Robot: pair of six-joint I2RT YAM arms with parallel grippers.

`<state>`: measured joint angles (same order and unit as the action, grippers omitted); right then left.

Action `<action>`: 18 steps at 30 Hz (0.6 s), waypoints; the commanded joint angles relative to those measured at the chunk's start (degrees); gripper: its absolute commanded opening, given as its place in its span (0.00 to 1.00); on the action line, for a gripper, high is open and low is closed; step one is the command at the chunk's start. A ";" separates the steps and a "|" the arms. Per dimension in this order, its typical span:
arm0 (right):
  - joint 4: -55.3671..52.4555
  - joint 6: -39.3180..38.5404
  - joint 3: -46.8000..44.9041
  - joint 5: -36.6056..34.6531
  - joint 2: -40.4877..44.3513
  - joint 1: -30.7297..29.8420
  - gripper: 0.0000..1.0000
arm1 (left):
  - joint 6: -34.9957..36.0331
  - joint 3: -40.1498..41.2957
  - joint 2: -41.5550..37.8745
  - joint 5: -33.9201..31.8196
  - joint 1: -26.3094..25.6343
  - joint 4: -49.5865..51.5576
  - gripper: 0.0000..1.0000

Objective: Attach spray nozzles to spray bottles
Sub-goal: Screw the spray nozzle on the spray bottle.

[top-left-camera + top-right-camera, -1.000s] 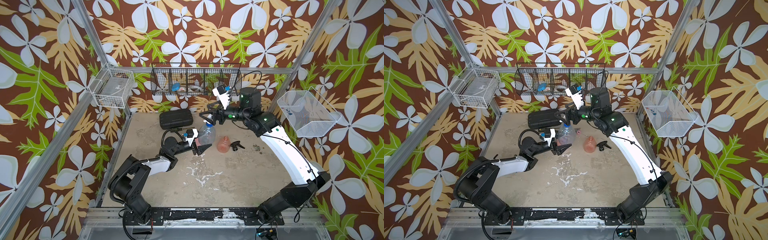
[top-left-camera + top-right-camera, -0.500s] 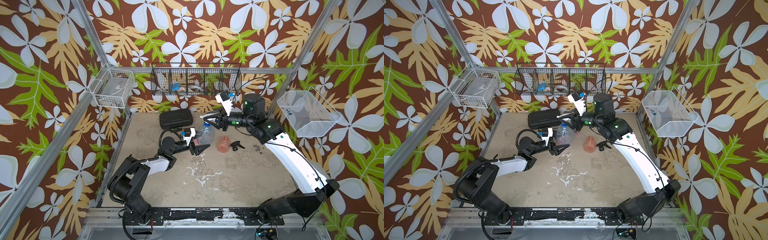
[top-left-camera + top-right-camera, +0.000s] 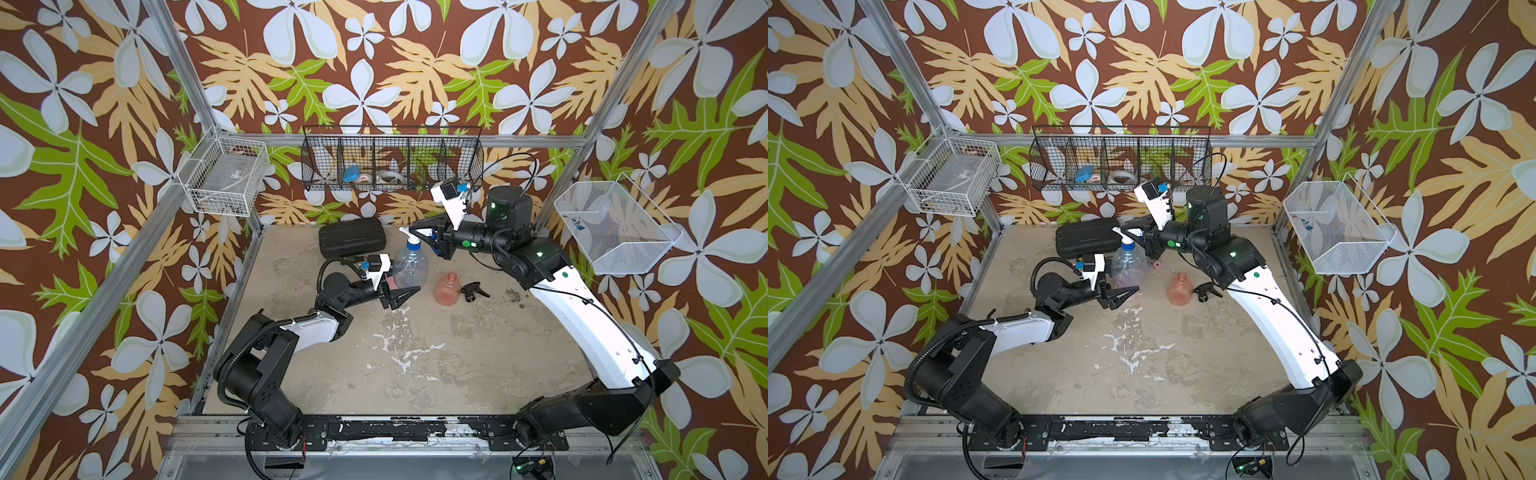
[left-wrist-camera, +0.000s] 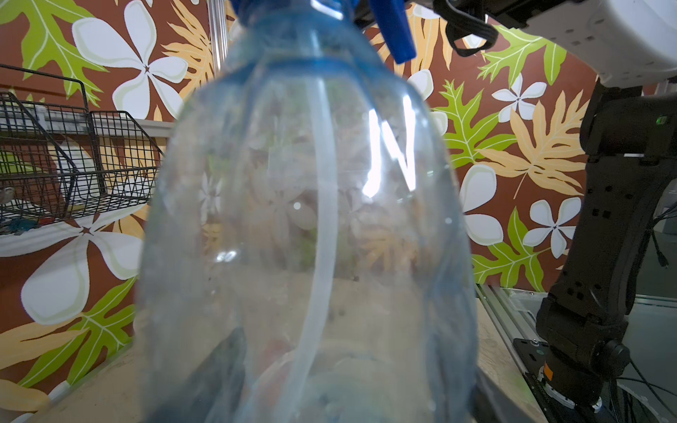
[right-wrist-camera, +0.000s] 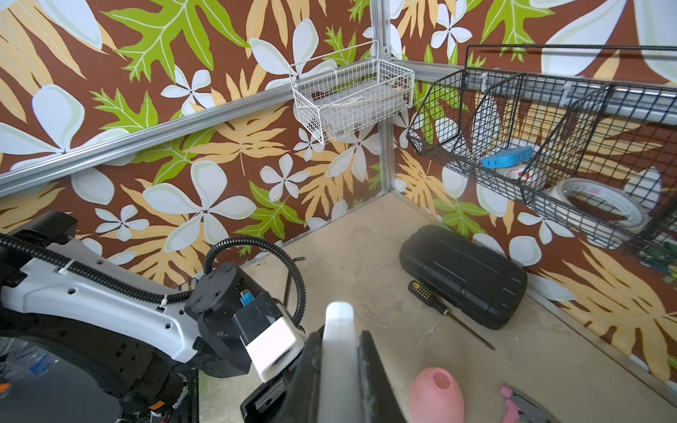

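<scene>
The things are crowding the back of the table (image 3: 415,353), where the case (image 3: 351,237) is lying along the back edge; the front part is leaving wide room between the arms. The right arm is stretching toward the back, its gripper (image 3: 422,236) level and pinching the white nozzle (image 3: 409,237) that is sitting on the clear bottle (image 3: 410,266). The left gripper (image 3: 405,294), lower, is gripping this upright bottle around its middle. The orange bottle (image 3: 448,289) is standing near, the black nozzle (image 3: 473,289) lying just beside it.

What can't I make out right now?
- Nozzle seating on the clear bottle: collar cut off at the left wrist view's edge; too small in both top views.
- Left gripper: its hold is blurred behind the bottle in the left wrist view.
- Pink bottle: cropped by the right wrist view's edge.
</scene>
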<state>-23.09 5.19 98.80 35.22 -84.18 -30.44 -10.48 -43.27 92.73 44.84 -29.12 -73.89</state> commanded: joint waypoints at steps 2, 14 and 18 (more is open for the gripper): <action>-2.74 -0.16 -0.49 -1.20 0.59 -0.78 0.00 | -0.17 -1.03 -0.78 -3.38 0.21 -1.04 0.50; -2.15 3.94 -5.17 -20.55 0.25 -5.81 0.00 | 0.61 -3.23 -2.37 -20.11 0.30 5.60 0.49; -0.59 10.32 -7.04 -32.05 -0.48 -9.39 0.00 | 0.57 -2.71 -2.79 -28.96 -0.35 5.73 0.48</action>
<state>-13.02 8.97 92.92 8.71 -83.85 -38.00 -6.09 -45.30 90.98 32.12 -29.43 -63.68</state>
